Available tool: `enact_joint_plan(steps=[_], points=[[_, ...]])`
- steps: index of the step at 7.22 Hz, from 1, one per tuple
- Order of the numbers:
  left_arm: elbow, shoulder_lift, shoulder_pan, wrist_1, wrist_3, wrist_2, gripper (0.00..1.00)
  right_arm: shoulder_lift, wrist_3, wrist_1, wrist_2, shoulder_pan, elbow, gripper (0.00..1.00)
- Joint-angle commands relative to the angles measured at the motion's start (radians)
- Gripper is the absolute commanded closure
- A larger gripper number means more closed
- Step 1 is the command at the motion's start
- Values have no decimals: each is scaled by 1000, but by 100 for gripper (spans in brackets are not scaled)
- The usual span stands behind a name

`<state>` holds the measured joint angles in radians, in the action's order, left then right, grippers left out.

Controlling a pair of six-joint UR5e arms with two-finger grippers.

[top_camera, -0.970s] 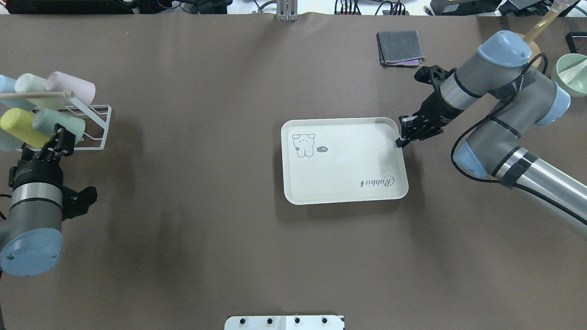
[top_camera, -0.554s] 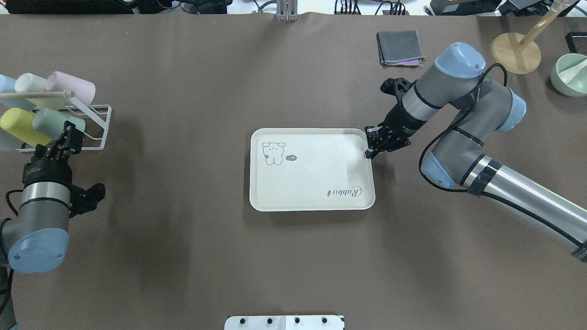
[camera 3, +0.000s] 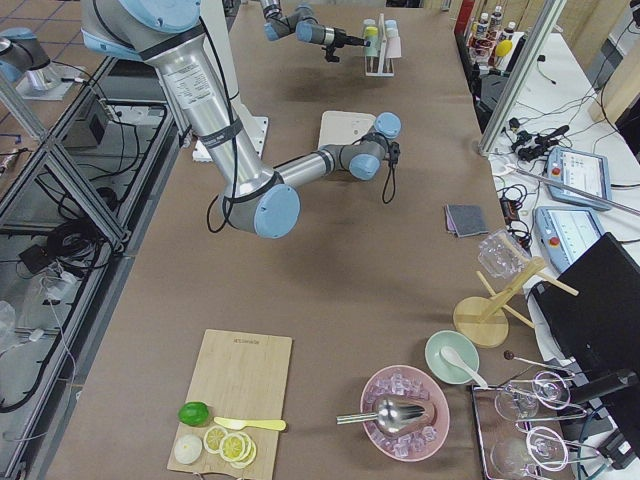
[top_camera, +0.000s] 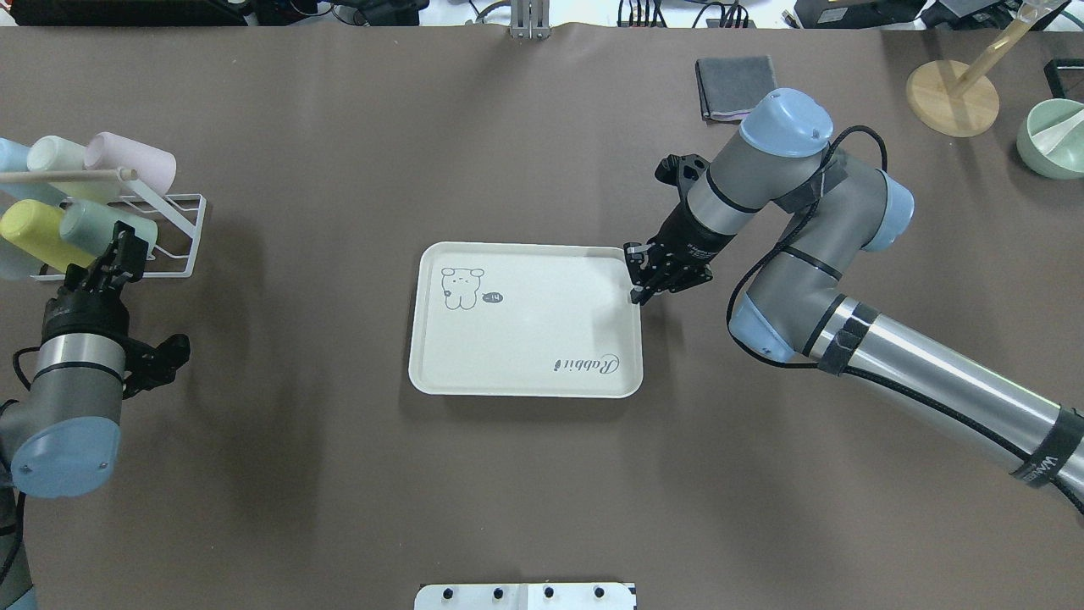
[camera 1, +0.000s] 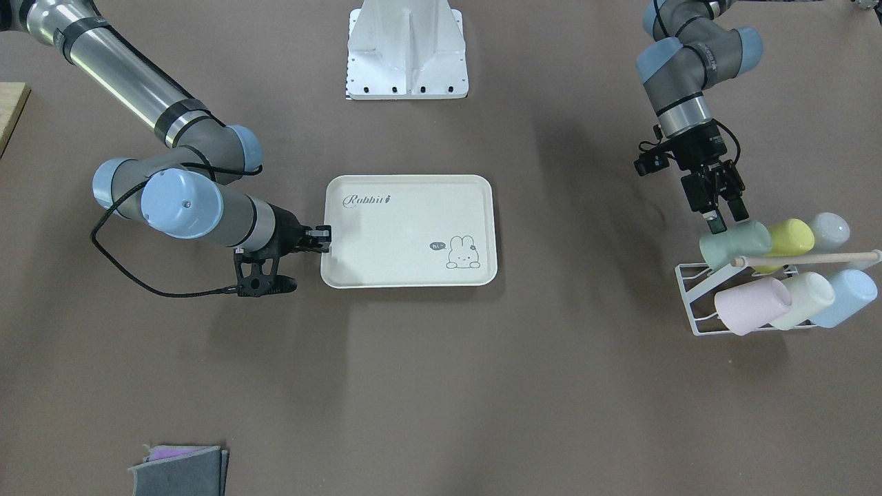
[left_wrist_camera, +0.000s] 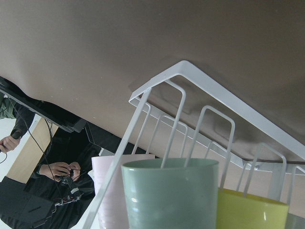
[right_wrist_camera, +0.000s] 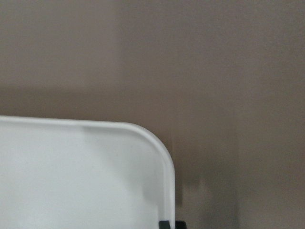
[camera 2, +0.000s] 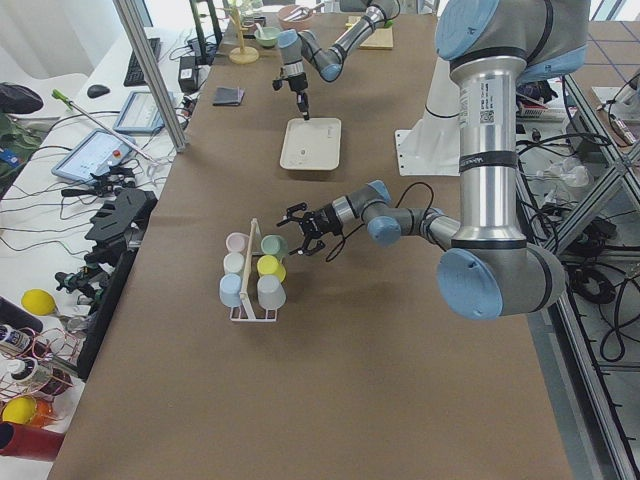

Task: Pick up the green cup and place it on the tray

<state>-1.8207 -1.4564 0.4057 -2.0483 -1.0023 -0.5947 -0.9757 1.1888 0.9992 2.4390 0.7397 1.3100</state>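
While my left gripper [camera 1: 725,218] is hovering with its jaws spread apart, its fingertips are sitting just at the near end of the green cup [camera 1: 737,244]; I cannot tell whether they are touching it. The green cup is standing upside down in the upper row of a white wire rack [camera 1: 689,284], at the end of that row nearest the tray, and it is touching a yellow cup [camera 1: 789,235] beside it. A wooden rod [camera 1: 806,259] is running across the rack, with a pink cup [camera 1: 751,304], a cream cup [camera 1: 803,297] and a blue cup [camera 1: 847,295] standing upside down in the row beyond it. My right gripper [top_camera: 637,286] is pinching the rim of the tray [top_camera: 525,339] at the short edge closest to that arm, near its far corner. The tray is lying flat at the middle of the brown table [top_camera: 339,474], well apart from the rack, and it is carrying nothing. A folded grey cloth [top_camera: 735,85] is lying on the table beyond my right arm.
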Motion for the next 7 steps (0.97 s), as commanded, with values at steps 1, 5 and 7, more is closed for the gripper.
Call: enact_joint_plan(steps=[1, 5, 7], points=[[40, -45, 28, -3, -15, -7, 3, 2, 3, 2, -14, -22, 18, 100], [127, -101, 56, -47, -19, -8, 3, -38, 0, 1, -34, -78, 83, 100], [170, -114, 56, -119, -62, -7, 5, -46, -5, 2, -44, -100, 83, 100]])
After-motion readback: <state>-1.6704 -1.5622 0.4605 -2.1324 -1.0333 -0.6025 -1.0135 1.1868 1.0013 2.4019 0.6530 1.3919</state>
